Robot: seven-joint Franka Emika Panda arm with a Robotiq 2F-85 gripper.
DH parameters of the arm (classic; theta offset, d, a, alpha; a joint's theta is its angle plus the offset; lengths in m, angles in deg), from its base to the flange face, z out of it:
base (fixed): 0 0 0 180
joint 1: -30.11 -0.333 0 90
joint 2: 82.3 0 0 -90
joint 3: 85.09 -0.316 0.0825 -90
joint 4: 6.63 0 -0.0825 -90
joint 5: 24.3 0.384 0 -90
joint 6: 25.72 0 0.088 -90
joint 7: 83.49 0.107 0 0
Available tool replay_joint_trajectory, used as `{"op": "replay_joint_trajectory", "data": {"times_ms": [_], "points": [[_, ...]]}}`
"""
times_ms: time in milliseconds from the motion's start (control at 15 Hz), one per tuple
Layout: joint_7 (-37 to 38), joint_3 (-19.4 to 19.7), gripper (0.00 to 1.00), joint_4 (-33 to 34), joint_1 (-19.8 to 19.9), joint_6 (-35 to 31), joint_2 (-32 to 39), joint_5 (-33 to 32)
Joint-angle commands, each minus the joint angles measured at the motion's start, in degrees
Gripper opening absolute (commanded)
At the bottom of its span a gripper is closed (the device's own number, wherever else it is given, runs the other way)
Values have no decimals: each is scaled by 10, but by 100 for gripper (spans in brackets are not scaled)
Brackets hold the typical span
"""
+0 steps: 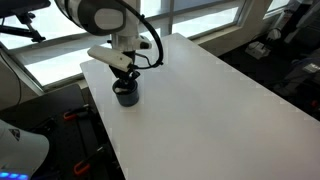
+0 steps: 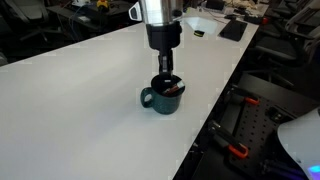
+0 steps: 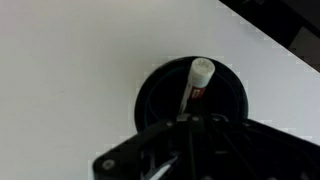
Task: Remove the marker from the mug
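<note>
The dark mug point(image 1: 125, 95) stands on the white table near its edge, and it also shows in both other views point(image 2: 160, 99) point(image 3: 160, 95). The marker point(image 3: 196, 85) leans inside it, with a pale rounded end up and a red band below; a bit of red shows in an exterior view point(image 2: 173, 88). My gripper point(image 2: 166, 80) reaches straight down into the mug's mouth point(image 1: 124, 82). In the wrist view its dark fingers point(image 3: 190, 120) meet at the marker's lower part and are closed beside it. The marker's lower end is hidden.
The white table point(image 1: 210, 100) stretches wide beyond the mug. Its edge point(image 2: 205, 120) runs close beside the mug. Papers and a dark flat object point(image 2: 232, 30) lie at the table's far end. Robot base parts with orange clamps point(image 2: 240, 150) sit below the edge.
</note>
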Motion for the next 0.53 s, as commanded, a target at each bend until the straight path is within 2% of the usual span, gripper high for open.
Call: {"op": "replay_joint_trajectory", "data": {"times_ms": [0, 467], "points": [[-17, -5, 27, -2, 10, 0, 0, 17], [-3, -6, 80, -4, 9, 11, -11, 13]]}}
